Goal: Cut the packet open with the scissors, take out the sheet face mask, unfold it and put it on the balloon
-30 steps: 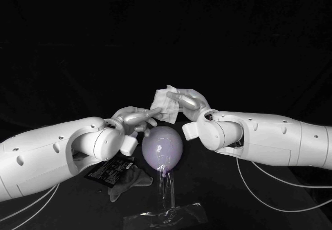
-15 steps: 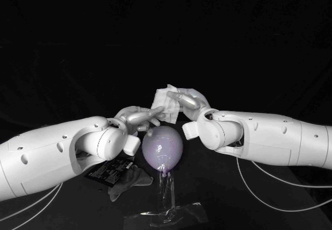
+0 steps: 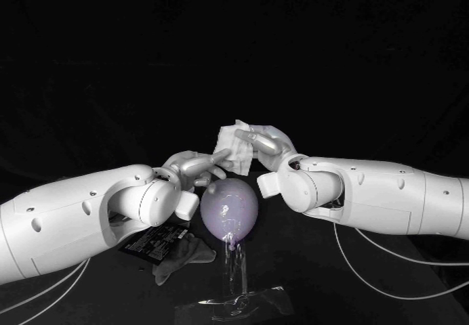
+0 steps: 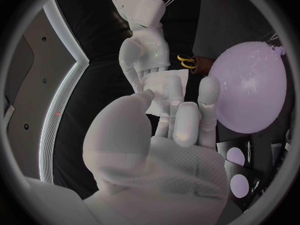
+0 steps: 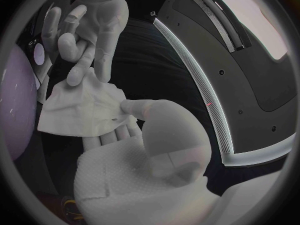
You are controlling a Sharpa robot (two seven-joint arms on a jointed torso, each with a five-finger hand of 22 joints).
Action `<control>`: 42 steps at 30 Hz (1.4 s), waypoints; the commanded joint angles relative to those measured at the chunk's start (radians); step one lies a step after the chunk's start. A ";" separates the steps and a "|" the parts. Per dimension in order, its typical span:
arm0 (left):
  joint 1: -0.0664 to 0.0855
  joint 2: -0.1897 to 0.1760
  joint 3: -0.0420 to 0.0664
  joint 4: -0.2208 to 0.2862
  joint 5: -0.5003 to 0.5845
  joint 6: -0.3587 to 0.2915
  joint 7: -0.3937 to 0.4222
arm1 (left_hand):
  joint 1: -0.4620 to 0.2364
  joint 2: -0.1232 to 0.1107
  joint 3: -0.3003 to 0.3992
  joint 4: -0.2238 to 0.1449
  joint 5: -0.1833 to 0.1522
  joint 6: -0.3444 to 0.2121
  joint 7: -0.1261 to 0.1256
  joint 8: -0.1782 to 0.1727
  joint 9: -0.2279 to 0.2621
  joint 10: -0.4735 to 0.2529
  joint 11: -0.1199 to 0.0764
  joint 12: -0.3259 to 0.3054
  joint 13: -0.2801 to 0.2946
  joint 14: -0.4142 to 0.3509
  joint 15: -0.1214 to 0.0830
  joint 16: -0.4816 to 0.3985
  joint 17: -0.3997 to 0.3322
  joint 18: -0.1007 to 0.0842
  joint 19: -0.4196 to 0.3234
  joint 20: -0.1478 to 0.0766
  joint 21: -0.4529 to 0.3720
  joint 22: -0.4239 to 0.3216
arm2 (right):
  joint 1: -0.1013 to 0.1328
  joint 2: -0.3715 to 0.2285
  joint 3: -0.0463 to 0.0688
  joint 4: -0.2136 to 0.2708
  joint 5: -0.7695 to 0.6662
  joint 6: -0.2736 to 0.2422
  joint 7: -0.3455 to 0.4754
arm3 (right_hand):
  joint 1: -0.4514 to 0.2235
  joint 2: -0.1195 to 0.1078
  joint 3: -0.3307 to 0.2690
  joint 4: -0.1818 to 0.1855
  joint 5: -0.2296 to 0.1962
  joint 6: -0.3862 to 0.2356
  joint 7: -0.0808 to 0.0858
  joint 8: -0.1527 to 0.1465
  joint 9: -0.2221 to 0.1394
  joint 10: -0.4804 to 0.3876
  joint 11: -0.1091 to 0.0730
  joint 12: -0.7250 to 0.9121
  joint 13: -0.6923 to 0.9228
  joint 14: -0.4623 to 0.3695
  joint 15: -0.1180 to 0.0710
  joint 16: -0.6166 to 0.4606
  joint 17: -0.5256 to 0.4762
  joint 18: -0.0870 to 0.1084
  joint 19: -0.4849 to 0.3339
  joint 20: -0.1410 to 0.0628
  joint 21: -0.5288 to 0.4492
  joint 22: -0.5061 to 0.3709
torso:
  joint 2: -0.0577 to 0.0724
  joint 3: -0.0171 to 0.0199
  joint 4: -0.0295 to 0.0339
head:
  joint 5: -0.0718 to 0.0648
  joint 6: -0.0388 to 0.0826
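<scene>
Nearest the robot, a clear stand (image 3: 234, 308) holds the balloon (image 3: 230, 210) upright on a thin stick. The knot is at the bottom and the rounded end points up toward the hands. The black packet (image 3: 156, 240) lies flat on the table just beside it, under the left arm.

Above and just beyond the balloon, the right hand (image 3: 269, 143) holds the sheet face mask (image 3: 232, 141), its thumb pressed over the sheet against the fingers beneath. The mask is a folded white wad that stands on edge, its long axis roughly up-and-down and its lower edge near the balloon's top.

The left hand (image 3: 198, 166) reaches in with fingers extended, and its fingertips (image 5: 76, 74) touch the mask's corner. Whether they have pinched it cannot be told.

The step in hand appears to be the unfolding. Next, the left hand likely needs a firm pinch on one free layer. The hands would then draw apart to open the sheet before draping it over the balloon.
</scene>
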State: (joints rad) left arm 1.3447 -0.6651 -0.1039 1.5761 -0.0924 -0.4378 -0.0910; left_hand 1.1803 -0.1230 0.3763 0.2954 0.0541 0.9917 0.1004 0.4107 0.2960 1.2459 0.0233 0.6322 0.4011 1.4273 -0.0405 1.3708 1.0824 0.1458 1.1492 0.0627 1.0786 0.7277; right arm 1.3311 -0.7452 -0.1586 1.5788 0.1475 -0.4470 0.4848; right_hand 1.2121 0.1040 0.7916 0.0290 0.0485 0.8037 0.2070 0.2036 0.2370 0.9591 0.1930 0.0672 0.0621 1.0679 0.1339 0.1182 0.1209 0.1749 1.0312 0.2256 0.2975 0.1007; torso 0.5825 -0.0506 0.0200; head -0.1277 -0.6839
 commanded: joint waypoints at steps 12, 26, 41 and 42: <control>0.001 0.006 0.003 -0.001 0.005 -0.020 -0.006 | -0.012 0.040 -0.005 -0.002 -0.003 0.011 -0.002 -0.010 -0.005 0.011 -0.002 -0.007 -0.001 0.008 -0.001 0.005 0.000 0.005 0.007 -0.003 0.005 0.000 | 0.000 -0.001 0.000 0.007 -0.004 0.031 0.005 | 0.010 -0.003 -0.002 0.006 0.000 -0.008 0.041 -0.004 0.002 -0.009 0.000 -0.006 0.000 -0.002 -0.001 -0.005 -0.001 0.009 0.016 -0.002 0.004 -0.002 | 0.000 -0.0004 0.0003 | -0.002 -0.001; 0.001 0.006 0.004 0.002 0.006 -0.013 0.012 | 0.199 0.048 0.088 -0.091 -0.003 0.015 -0.012 -0.005 0.000 0.012 -0.013 -0.024 -0.008 0.007 -0.011 0.003 -0.007 0.006 0.005 -0.009 0.001 -0.002 | 0.000 0.000 0.000 0.002 -0.004 0.031 0.005 | 0.010 -0.003 -0.001 0.006 0.000 -0.008 0.041 -0.004 0.002 -0.009 0.000 -0.006 0.000 -0.002 -0.001 -0.005 -0.001 0.009 0.017 -0.002 0.004 -0.002 | 0.000 -0.0003 0.0005 | -0.001 -0.003; 0.001 0.005 0.004 0.003 0.006 -0.018 0.029 | 0.258 0.029 0.152 -0.153 -0.003 0.008 -0.008 0.020 0.022 0.019 -0.010 -0.046 -0.021 0.004 -0.009 0.001 -0.015 0.007 -0.003 -0.010 0.001 -0.004 | 0.000 0.000 0.000 -0.001 -0.004 0.032 0.005 | 0.011 -0.003 -0.001 0.006 0.000 -0.007 0.042 -0.004 0.002 -0.009 0.000 -0.006 0.000 -0.002 -0.002 -0.005 -0.001 0.009 0.019 -0.002 0.004 -0.003 | 0.000 -0.0003 0.0003 | -0.002 -0.003; 0.001 0.005 0.004 0.003 0.006 -0.020 0.029 | 0.261 0.031 0.159 -0.156 -0.003 0.007 -0.007 0.022 0.024 0.020 -0.010 -0.048 -0.021 0.004 -0.008 0.001 -0.015 0.006 -0.001 -0.010 0.004 0.000 | 0.000 -0.001 0.000 -0.001 -0.004 0.032 0.005 | 0.011 -0.003 -0.001 0.006 0.000 -0.007 0.042 -0.004 0.002 -0.009 0.000 -0.006 0.000 -0.002 -0.002 -0.005 -0.001 0.009 0.019 -0.002 0.004 -0.003 | 0.000 -0.0004 0.0001 | -0.002 -0.003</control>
State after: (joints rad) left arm 1.3442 -0.6618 -0.1025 1.5773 -0.0900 -0.4509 -0.0869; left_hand 1.4315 -0.0939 0.5068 0.1597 0.0457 0.9977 0.0895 0.4294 0.3029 1.2584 0.0108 0.5875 0.3809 1.4332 -0.0424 1.3705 1.0682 0.1455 1.1488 0.0553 1.0786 0.7227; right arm 1.3315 -0.7464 -0.1582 1.5766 0.1485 -0.4391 0.4838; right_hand 1.2120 0.1040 0.7916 0.0290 0.0484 0.8039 0.2067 0.2036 0.2375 0.9592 0.1930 0.0672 0.0621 1.0680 0.1340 0.1182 0.1199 0.1674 1.0447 0.2219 0.2988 0.0978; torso 0.5825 -0.0509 0.0204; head -0.1293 -0.6870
